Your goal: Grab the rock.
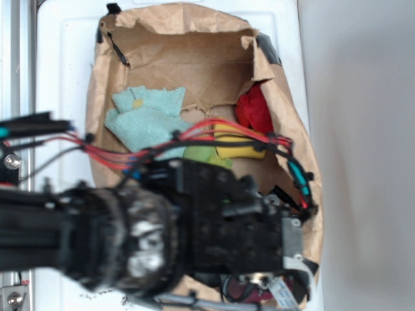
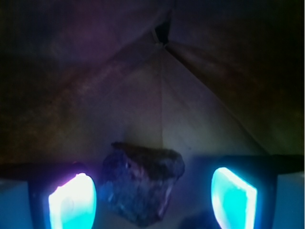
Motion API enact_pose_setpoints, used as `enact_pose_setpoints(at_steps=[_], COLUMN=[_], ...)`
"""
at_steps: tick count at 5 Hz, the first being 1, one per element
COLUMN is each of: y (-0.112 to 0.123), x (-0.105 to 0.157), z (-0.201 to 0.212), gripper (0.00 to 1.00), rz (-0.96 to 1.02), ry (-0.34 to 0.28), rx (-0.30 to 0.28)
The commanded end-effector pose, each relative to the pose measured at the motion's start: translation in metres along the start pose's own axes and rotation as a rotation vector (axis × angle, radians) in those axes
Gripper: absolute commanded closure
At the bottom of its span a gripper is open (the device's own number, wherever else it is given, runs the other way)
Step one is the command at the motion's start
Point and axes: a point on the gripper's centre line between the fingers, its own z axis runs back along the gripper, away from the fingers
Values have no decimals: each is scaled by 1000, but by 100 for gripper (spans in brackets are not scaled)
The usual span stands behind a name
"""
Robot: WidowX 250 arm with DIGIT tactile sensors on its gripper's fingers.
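Note:
In the wrist view the rock [image 2: 142, 183], a dark jagged mottled lump, lies on brown paper between the two glowing pads of my gripper [image 2: 152, 198]. The left pad [image 2: 72, 202] sits close beside the rock's left side; the right pad [image 2: 233, 198] stands well clear of it. The jaws are open, nothing is clamped. In the exterior view the black gripper body [image 1: 220, 223] fills the lower middle, down inside the near end of the paper bag [image 1: 159, 48], and hides the rock.
Inside the brown paper bag lie a light blue cloth [image 1: 146, 116], a red ball [image 1: 254, 109], a yellow sponge [image 1: 238, 144] and a green plush toy [image 1: 206, 155]. Red cables [image 1: 130, 152] cross above them. The bag's paper walls [image 2: 200, 105] rise close behind the rock.

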Motion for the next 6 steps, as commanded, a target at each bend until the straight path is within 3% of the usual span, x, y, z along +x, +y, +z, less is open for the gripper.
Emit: enact_pose_setpoints(at_steps=[1,3,4,5,6], y=[-14,-25,-25,-21,-10], x=[13,-1,0,1,0], z=[11,-12,-24,-23,-6], gripper=[0,0,0,100,100], rz=[-139,-142,-131,-100,-30], ry=[2,-85,-101,-96,-76], rx=[-63,-42,-43,-42,-24])
